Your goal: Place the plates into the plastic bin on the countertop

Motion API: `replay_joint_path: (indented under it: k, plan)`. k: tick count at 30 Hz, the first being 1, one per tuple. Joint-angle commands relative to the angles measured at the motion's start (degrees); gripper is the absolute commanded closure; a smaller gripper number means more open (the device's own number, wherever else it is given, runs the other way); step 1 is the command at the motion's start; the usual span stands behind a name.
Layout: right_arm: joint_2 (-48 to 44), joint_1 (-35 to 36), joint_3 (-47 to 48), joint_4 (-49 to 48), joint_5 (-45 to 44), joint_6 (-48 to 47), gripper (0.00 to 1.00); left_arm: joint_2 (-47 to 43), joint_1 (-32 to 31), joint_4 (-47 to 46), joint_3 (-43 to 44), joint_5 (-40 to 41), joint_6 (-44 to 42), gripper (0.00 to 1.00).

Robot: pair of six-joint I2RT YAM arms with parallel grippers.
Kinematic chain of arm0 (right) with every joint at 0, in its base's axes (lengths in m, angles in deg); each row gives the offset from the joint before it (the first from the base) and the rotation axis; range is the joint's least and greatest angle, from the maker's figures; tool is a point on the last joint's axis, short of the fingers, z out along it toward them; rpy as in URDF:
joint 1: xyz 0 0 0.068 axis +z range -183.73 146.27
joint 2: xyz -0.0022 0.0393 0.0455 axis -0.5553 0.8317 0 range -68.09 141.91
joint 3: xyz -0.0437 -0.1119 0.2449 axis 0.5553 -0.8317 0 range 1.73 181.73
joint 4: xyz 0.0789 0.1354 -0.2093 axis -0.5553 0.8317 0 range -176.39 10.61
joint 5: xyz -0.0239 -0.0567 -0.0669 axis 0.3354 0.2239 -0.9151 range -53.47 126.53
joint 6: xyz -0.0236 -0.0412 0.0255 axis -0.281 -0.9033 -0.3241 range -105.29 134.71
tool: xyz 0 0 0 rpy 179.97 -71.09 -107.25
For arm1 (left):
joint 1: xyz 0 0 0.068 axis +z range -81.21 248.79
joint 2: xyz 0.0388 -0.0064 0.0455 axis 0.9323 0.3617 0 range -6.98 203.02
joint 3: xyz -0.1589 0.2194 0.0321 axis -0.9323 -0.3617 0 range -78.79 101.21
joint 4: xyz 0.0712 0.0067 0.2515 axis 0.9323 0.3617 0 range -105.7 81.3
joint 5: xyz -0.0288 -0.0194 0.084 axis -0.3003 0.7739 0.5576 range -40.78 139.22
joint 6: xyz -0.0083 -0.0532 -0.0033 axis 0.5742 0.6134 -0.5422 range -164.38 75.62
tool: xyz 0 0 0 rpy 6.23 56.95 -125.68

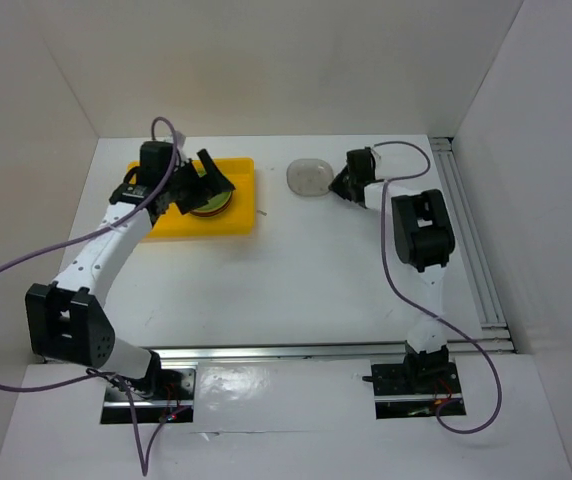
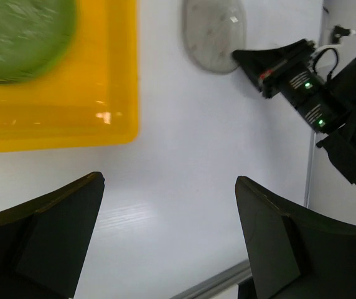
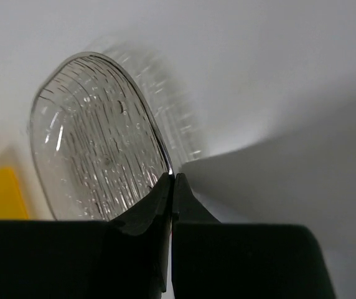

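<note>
The yellow plastic bin (image 1: 176, 222) sits at the back left of the white countertop (image 1: 296, 280). A green plate (image 1: 209, 205) lies in it on another plate; it also shows in the left wrist view (image 2: 22, 37), as does the bin (image 2: 66, 118). My left gripper (image 1: 211, 178) hovers over the bin, open and empty (image 2: 168, 187). A clear glass plate (image 1: 309, 177) lies at the back middle. My right gripper (image 1: 338, 183) is shut on its right rim (image 3: 172, 177). The plate shows left of the middle in the right wrist view (image 3: 97, 143) and shows in the left wrist view (image 2: 214, 32).
White walls bound the countertop on three sides. A metal rail (image 1: 471, 250) runs along the right edge and another (image 1: 316, 350) along the front. Purple cables trail from both arms.
</note>
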State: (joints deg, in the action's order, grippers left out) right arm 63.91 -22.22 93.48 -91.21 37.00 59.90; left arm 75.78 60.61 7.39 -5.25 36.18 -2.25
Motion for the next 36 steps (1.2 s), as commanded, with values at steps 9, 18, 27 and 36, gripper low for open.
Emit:
replay_joint_path:
  k: [9,18,27,36]
  plan:
    - [-41.6,11.3,-42.2,-7.0,-12.8,3.8,1.00,6.4,-14.7,-13.7,1.1,2.0,1.1,0.01]
    - [-51.0,18.6,-45.2,-5.7,-17.5,8.3,1.00,8.2,-18.4,-15.4,-3.9,7.7,2.3,0.11]
    - [-55.4,22.1,-42.7,-2.4,-19.0,9.0,1.00,8.2,-19.0,-16.8,-5.6,9.2,2.3,0.29]
    - [-54.7,24.6,-43.3,-5.5,-18.0,7.3,0.72,8.2,-16.4,-13.9,-0.6,8.1,3.6,1.00]
